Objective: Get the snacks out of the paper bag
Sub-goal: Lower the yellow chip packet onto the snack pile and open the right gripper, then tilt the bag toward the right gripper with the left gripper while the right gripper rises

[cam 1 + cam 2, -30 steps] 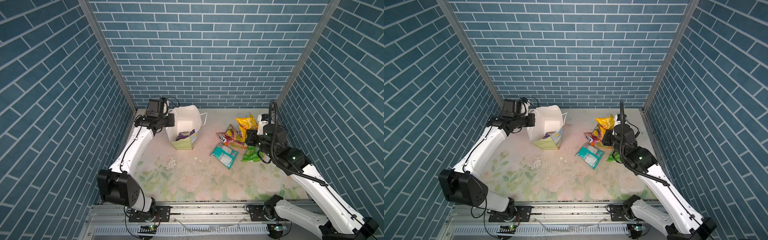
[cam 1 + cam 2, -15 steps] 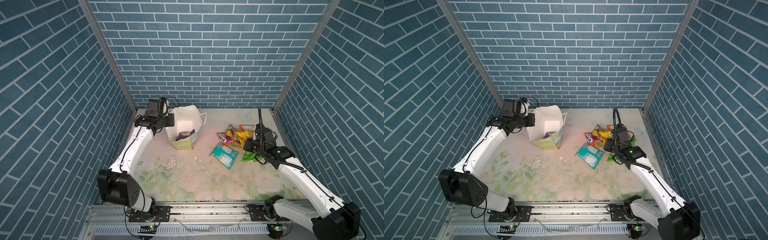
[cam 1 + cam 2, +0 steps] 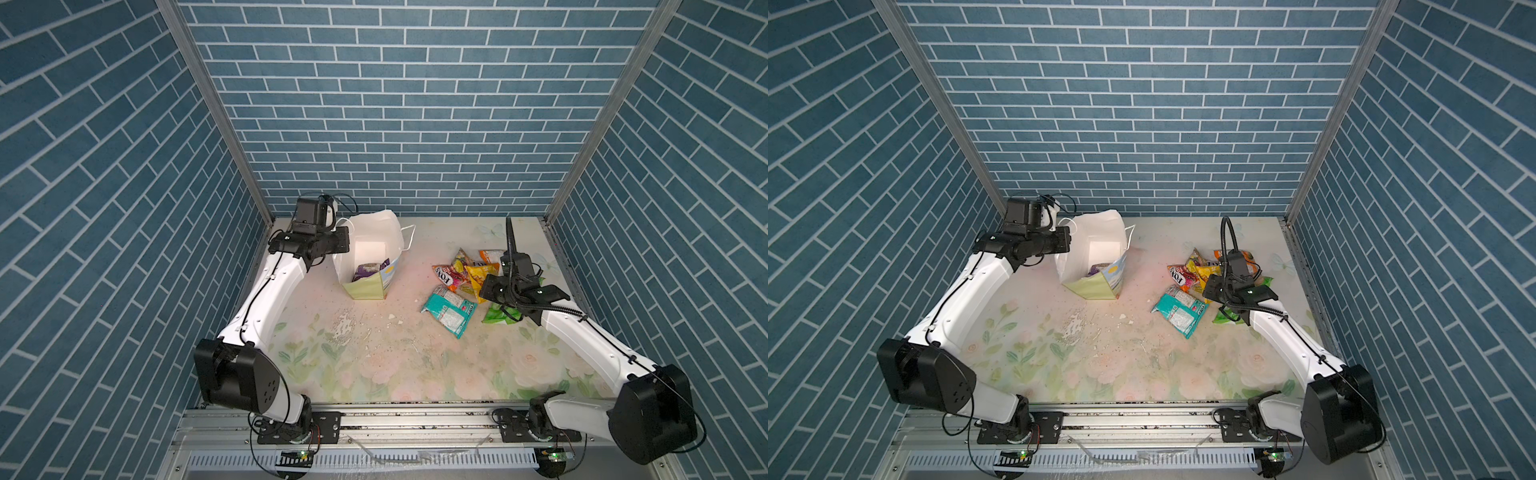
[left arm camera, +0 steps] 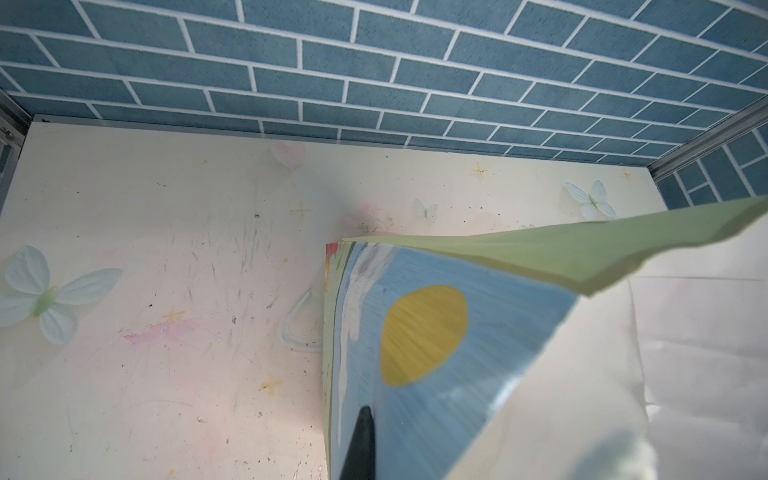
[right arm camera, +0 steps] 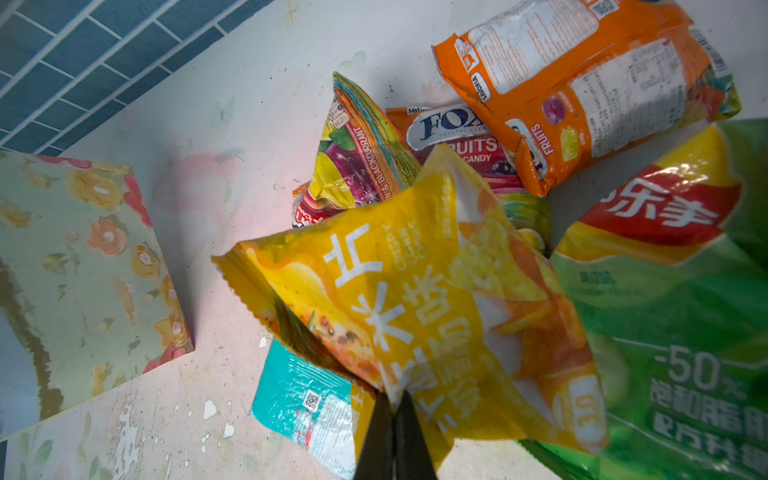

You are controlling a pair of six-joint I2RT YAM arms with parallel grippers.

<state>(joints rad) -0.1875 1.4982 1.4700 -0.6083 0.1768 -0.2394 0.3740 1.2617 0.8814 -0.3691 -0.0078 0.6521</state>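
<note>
A table (image 3: 415, 365) printed with pale roses and leaves fills the floor. Near its middle the print is worn away in a patch (image 3: 344, 327), with small white flakes (image 3: 391, 316) scattered beside it. Pale butterflies (image 4: 43, 296) are printed toward the back. Blue brick-pattern walls (image 3: 395, 104) stand on three sides, joined by metal posts (image 3: 216, 112). A metal rail (image 3: 415, 419) runs along the front edge.

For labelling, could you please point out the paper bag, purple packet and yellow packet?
paper bag (image 3: 366, 290): in a top view, front wall.
purple packet (image 3: 368, 271): in a top view, visible face.
yellow packet (image 5: 415, 299): right wrist view, printed face.
</note>
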